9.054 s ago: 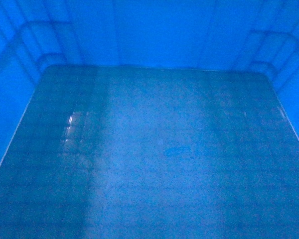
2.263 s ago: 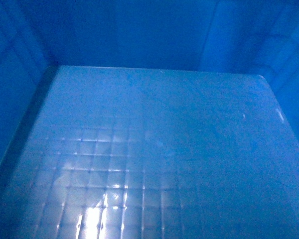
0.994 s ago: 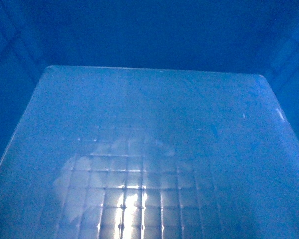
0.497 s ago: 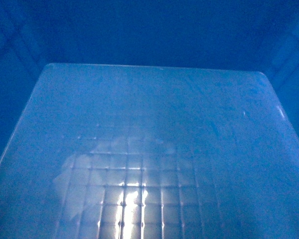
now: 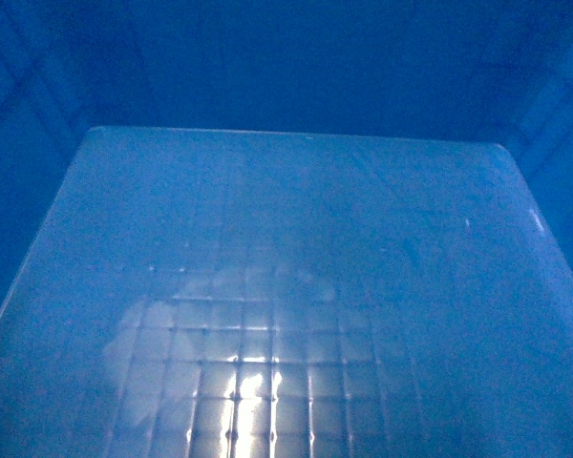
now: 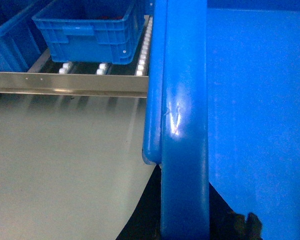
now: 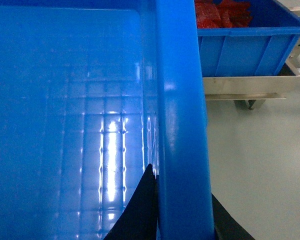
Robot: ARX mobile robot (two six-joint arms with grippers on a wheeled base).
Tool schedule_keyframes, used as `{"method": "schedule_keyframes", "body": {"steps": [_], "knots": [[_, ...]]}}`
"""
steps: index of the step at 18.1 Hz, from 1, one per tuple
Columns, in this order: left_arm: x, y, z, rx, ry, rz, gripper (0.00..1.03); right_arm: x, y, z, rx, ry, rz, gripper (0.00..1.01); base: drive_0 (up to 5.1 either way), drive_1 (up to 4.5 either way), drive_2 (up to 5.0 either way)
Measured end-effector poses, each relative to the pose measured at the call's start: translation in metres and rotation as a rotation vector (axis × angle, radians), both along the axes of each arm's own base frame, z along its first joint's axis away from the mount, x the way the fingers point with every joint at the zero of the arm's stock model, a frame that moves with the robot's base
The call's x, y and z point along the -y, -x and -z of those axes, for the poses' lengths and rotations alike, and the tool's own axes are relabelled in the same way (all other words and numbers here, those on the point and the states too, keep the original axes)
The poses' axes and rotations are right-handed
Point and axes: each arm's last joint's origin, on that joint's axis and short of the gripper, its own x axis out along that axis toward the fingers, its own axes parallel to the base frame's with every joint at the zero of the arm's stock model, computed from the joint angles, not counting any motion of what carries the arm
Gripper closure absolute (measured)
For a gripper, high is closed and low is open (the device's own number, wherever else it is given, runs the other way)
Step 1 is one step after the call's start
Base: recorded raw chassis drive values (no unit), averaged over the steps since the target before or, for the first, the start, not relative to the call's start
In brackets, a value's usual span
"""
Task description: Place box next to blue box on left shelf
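Carrying the box [image 5: 286,286] by its 2 thick side rims suits it: stiff, bulky, empty, probably light. The left tool [image 6: 185,227] pinches the left rim, the right tool [image 7: 182,220] the right. It hangs above the floor, near the shelf [image 6: 70,84] holding the blue box [image 6: 90,35].

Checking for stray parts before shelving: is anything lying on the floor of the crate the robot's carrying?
No, the crate floor shows only its bare embossed grid.
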Motion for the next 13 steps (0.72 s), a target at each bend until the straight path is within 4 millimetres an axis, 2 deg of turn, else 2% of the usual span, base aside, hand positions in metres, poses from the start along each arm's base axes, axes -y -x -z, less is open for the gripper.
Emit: {"method": "schedule_keyframes", "body": {"steps": [13], "knots": [[0.0000,0.0000,-0.0001,0.000,0.000,0.000,0.94,0.0000,0.0000,0.0001,0.000,0.000,0.000,0.91,0.0,0.00,0.0]]}}
